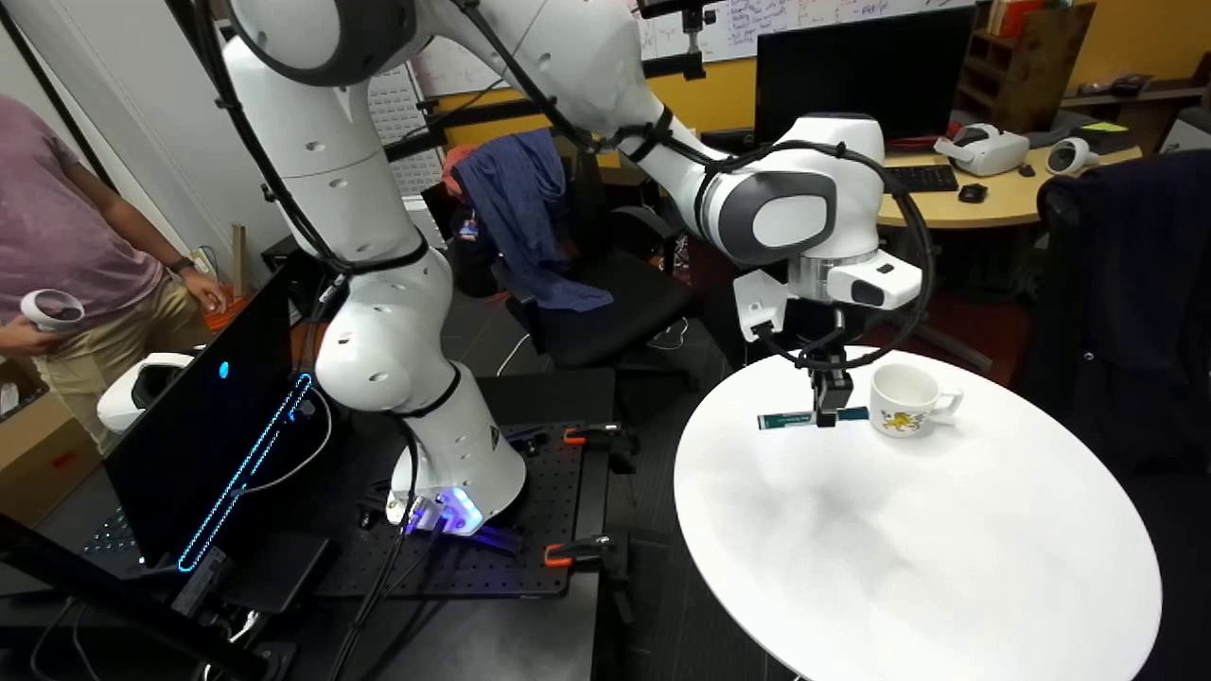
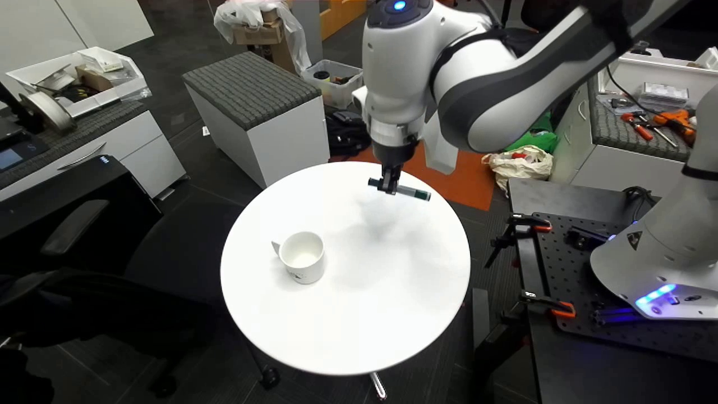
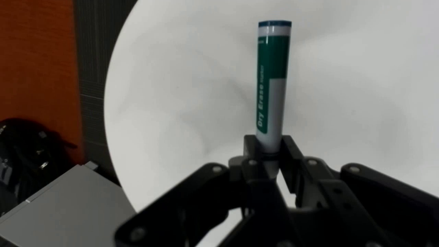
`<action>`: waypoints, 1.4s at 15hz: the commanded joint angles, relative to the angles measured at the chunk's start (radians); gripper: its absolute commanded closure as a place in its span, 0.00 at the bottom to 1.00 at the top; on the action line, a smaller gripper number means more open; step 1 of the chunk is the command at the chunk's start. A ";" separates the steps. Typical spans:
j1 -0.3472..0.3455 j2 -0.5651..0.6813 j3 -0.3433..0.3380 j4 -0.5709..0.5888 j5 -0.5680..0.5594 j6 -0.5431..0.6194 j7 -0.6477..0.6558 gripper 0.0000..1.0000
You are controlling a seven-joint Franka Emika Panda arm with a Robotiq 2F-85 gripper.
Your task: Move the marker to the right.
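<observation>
The gripper [image 3: 269, 148] is clamped on the marker [image 3: 273, 87], holding it above the table [image 2: 364, 325]; a mug [image 2: 305, 262] stands well apart from the gripper.

You have a round white table [image 1: 899, 567] in both exterior views. On it, a white mug [image 1: 899, 402] stands upright, a yellow figure printed on its side. Behind, you see a desk [image 1: 1022, 205] carrying a monitor [image 1: 856, 85], keyboard [image 1: 920, 179], mouse [image 1: 973, 193] and headset [image 1: 993, 156]. A blue garment [image 1: 525, 213] drapes over a black chair [image 1: 629, 312]. In an exterior view you note a grey-topped cabinet [image 2: 255, 95] near a clear bin [image 2: 339, 96]; a backpack [image 2: 346, 134] shows there and in the wrist view.
</observation>
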 commanded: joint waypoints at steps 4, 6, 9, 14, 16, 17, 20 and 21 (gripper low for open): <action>-0.113 -0.043 -0.012 0.025 -0.032 -0.027 -0.078 0.95; -0.130 -0.018 -0.016 0.050 -0.035 -0.026 -0.067 0.95; -0.142 0.024 -0.020 0.097 -0.022 -0.032 -0.070 0.95; -0.140 0.117 -0.026 0.190 -0.013 -0.049 -0.079 0.95; -0.141 0.164 -0.029 0.235 0.006 -0.050 -0.090 0.95; -0.140 0.192 -0.031 0.261 0.013 -0.055 -0.091 0.95; -0.141 0.269 -0.034 0.333 0.034 -0.066 -0.104 0.95; -0.143 0.296 -0.032 0.357 0.048 -0.069 -0.109 0.95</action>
